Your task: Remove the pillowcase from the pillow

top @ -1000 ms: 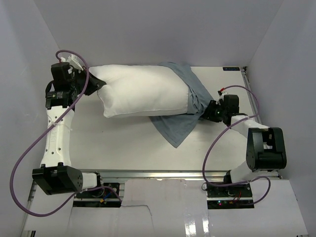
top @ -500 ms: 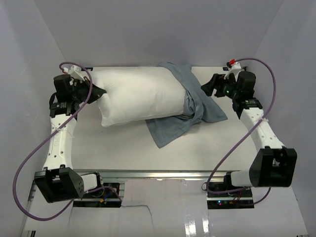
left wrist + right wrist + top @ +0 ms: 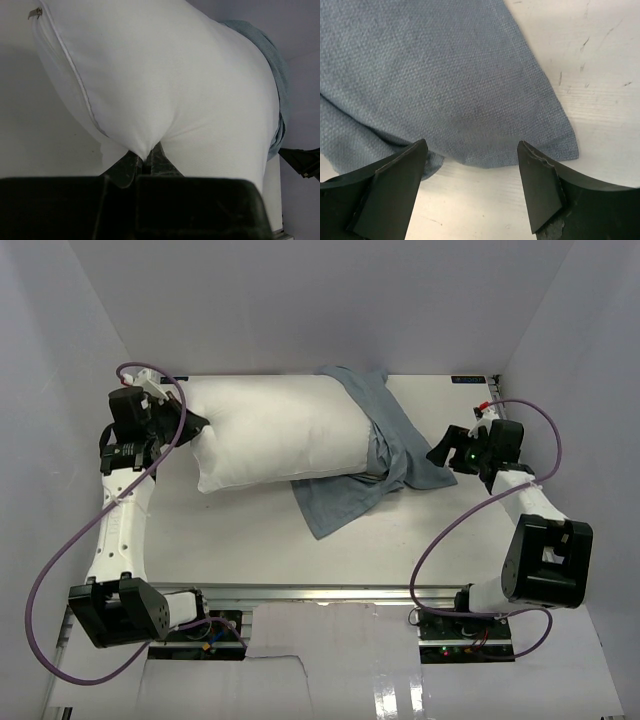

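White pillow (image 3: 275, 430) lies lengthwise across the far side of the bench (image 3: 230, 540), plump and puffy, most of it bare. A seam with a small zip pull runs along its left end. The pillowcase (image 3: 395, 445), plain grey-blue side showing, is bunched around the right end only. One flap spreads flat on the bench in front of the pillow, and a corner fans out to the right.

My right gripper (image 3: 471, 146), jaws spread, has bare table (image 3: 605, 75) free past the pillowcase (image 3: 445, 75) corner. The pillow (image 3: 270, 435) bulks across the middle, barring any straight path toward my left gripper (image 3: 198, 425).
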Action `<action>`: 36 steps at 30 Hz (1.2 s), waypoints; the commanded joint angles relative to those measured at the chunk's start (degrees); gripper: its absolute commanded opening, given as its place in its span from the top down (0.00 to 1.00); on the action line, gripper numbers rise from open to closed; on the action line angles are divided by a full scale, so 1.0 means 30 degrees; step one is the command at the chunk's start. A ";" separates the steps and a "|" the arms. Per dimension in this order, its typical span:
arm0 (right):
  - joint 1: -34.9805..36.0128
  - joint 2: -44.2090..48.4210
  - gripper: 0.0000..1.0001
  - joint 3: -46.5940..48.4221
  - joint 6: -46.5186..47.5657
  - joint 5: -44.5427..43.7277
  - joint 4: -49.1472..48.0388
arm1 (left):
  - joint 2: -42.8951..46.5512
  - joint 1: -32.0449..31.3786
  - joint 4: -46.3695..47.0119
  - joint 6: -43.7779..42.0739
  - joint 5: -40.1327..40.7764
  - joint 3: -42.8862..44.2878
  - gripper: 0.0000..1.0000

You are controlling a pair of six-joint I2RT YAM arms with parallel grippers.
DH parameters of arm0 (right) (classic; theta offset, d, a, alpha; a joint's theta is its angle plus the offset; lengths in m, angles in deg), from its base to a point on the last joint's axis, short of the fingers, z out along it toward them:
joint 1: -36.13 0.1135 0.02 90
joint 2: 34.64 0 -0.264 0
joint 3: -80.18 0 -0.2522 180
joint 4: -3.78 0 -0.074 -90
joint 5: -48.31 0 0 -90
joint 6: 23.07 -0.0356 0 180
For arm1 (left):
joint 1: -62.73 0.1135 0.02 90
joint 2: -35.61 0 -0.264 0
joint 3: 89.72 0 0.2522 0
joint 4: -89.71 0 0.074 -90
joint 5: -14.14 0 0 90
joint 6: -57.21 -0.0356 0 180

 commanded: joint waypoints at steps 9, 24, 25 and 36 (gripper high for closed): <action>-0.0097 -0.1931 0.23 -0.0408 0.2018 0.1017 -0.0639 | -0.0624 0.0054 0.0839 0.0196 0.0946 0.2274 1.00; 0.0050 -0.7386 0.80 0.3285 0.2201 -0.0702 0.1294 | -0.2645 0.0054 0.0898 0.1251 0.0066 0.4529 1.00; -0.0096 -0.7387 0.92 0.3257 0.1935 -0.1348 0.1295 | -0.2939 0.0054 0.0635 0.1222 0.0154 0.4996 1.00; -0.4370 -0.7066 0.92 0.3346 -0.0993 -0.3288 0.0915 | -0.8242 0.2280 -0.3526 0.1368 0.0330 1.5485 1.00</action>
